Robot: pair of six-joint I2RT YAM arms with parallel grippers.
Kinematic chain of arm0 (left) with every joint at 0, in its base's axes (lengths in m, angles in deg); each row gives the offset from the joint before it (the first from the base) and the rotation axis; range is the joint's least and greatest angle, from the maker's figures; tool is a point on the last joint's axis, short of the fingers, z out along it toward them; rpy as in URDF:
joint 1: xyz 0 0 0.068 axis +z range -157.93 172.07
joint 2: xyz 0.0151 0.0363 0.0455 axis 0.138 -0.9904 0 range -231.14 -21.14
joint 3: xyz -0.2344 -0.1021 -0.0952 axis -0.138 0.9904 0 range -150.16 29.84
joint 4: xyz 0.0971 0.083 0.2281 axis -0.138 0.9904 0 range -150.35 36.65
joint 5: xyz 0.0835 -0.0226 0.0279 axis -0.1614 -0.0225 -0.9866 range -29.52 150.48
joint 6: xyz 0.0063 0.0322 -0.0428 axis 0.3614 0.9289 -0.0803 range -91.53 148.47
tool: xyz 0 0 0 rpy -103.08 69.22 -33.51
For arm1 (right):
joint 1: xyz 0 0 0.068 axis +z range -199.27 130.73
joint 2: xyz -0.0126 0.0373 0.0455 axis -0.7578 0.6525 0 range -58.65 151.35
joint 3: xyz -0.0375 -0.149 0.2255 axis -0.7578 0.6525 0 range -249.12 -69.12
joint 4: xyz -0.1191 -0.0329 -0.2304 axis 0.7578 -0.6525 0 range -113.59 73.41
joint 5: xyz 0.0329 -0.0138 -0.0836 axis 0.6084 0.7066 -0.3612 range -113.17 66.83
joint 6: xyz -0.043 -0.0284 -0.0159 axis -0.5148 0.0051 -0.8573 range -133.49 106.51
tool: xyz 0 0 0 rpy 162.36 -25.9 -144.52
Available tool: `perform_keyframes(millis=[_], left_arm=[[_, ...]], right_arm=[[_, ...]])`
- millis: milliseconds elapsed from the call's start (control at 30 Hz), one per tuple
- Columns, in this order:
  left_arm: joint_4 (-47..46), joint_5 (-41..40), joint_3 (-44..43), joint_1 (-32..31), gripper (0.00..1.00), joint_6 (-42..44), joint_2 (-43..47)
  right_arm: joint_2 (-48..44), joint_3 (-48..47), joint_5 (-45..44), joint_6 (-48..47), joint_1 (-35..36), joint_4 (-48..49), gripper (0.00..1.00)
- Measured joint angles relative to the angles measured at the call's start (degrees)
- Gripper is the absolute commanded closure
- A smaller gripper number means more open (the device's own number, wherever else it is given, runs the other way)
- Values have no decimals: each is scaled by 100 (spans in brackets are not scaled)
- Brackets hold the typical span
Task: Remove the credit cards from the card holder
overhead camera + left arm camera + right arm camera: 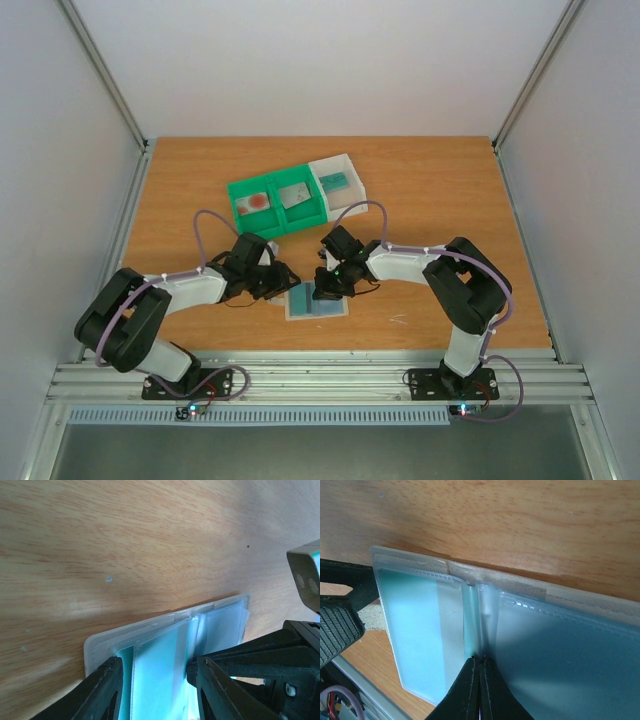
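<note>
From above we see the flat pale beige card holder (305, 305) open on the wooden table (440, 200), and a green plastic tray (283, 228) holding a white red-circled card (258, 201) and a grey card (296, 195). Left wrist: left gripper (156, 666) spread, straddling a sleeved teal card (150, 692). Right wrist: right gripper (480, 667) pressed together at the fold; next, we judge, it must pinch that card's edge.

Card holder (580, 597), lower end beyond both wrist views' bottom edge, far part under the right fingers (329, 287) overhead.
</note>
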Motion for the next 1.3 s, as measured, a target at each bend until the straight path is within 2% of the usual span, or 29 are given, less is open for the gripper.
perform_keyframes(millis=[333, 667, 767, 1067, 1167, 1300], left_arm=[[-162, 240, 0, 0, 58, -101, -26], [-623, 748, 48, -9, 58, -483, -26], [-748, 874, 59, -37, 57, -623, -26], [-1027, 1147, 28, -249, 55, -761, -286], [-1034, 1167, -13, -299, 55, -761, -411], [-1058, 1215, -83, -328, 55, -761, -483]], right_arm=[[-11, 15, 0, 0, -22, 17, 98], [-188, 326, -39, 2, -22, 448, 94], [-282, 435, -87, 4, -22, 553, 89], [-501, 560, -227, -9, -79, 516, 83], [-739, 586, -389, -35, -103, 321, 77], [-1134, 623, -588, -90, -133, 138, 76]])
